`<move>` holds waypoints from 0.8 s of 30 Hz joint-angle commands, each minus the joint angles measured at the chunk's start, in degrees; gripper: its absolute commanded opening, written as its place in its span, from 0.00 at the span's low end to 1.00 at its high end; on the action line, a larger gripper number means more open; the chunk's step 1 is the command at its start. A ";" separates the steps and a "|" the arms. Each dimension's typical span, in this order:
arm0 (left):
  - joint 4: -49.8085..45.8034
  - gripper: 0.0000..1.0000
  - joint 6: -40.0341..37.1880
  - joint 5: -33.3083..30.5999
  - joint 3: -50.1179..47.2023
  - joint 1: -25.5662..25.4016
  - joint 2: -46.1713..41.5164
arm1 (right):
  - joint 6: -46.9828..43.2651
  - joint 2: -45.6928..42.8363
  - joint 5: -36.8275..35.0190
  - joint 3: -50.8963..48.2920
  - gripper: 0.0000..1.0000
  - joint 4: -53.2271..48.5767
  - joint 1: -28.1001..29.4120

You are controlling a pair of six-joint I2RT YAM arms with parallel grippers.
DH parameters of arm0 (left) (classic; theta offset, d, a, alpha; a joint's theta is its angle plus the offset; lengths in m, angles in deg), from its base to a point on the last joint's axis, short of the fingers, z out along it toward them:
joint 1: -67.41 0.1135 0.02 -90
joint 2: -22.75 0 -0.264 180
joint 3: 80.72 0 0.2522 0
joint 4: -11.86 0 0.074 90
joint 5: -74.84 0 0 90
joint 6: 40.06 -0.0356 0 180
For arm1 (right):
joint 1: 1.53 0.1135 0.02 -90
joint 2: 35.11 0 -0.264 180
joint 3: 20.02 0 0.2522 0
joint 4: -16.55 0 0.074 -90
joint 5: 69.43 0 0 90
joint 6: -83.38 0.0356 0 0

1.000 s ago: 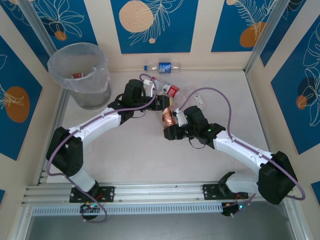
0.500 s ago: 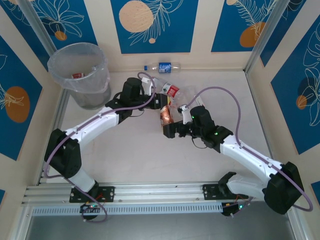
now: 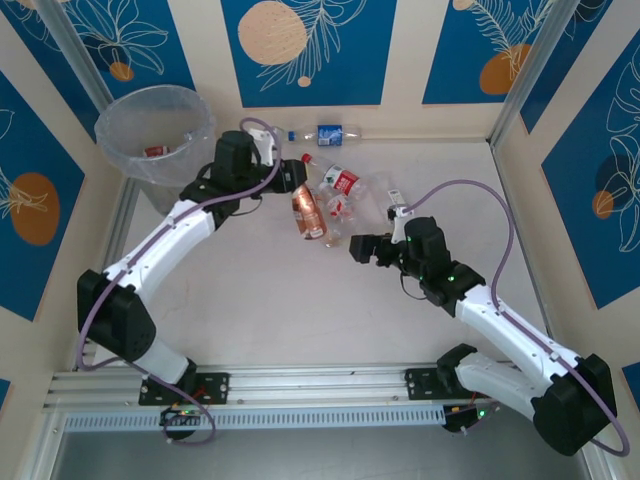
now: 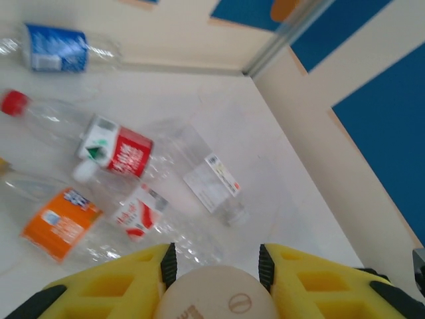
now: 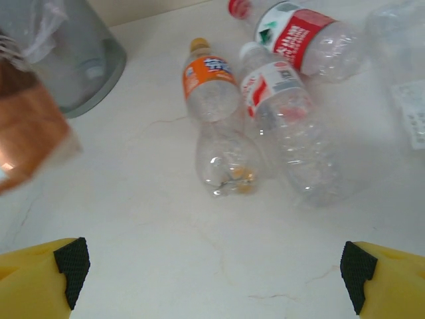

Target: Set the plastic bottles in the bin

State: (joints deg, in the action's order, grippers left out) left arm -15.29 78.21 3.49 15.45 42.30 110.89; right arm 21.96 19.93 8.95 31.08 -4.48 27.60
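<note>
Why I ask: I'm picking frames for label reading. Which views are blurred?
Left wrist view: soft all over, labels smeared, the held bottle at the bottom edge out of focus. Right wrist view: the orange-labelled bottle fairly crisp, the held bottle smeared at the left. Top external view: sharp, evenly lit.

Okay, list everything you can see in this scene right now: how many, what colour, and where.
blue-label bottle: one, clear, lying by the far wall.
red-label bottle: one, clear with a red cap, far end of the cluster.
orange-label bottle: one, clear, in the cluster.
red-and-white-label bottle: one, clear, beside the orange-label one.
white-label bottle: one, clear, right of the cluster.
copper bottle: one, copper-brown, in the left gripper.
bin: one, grey with a clear liner, far left corner.
red-labelled item: one, inside the bin.
left gripper: shut on the copper bottle.
right gripper: open, near side of the cluster.
</note>
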 commanded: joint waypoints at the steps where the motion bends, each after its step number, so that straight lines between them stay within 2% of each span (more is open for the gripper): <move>1: -5.26 0.39 -2.08 -2.97 5.60 3.12 -1.03 | 3.71 0.62 -1.64 -0.47 1.00 0.52 -0.78; 5: -6.76 0.39 0.10 3.03 11.49 8.10 -0.10 | 4.94 1.69 -1.22 0.24 1.00 -0.23 -1.26; 7: -8.77 0.40 -0.50 3.20 14.92 9.75 0.16 | 5.48 2.04 -1.30 0.54 1.00 -0.72 -1.45; 11: -14.82 0.41 -4.73 -1.76 22.72 12.96 1.52 | 6.30 2.54 -1.01 0.61 1.00 -0.75 -1.75; 15: -16.92 0.42 -6.08 -1.05 28.46 17.13 3.49 | 6.32 3.00 -0.85 0.67 1.00 -0.78 -2.05; 24: -16.33 0.42 -9.71 -13.48 35.40 24.38 5.24 | 8.10 7.63 -1.13 3.72 1.00 -0.08 -4.98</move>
State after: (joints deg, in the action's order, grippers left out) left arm -31.64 71.00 -3.68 48.19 64.45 115.94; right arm 28.78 25.81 8.51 31.80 -4.96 23.64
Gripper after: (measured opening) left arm 0.422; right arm 0.999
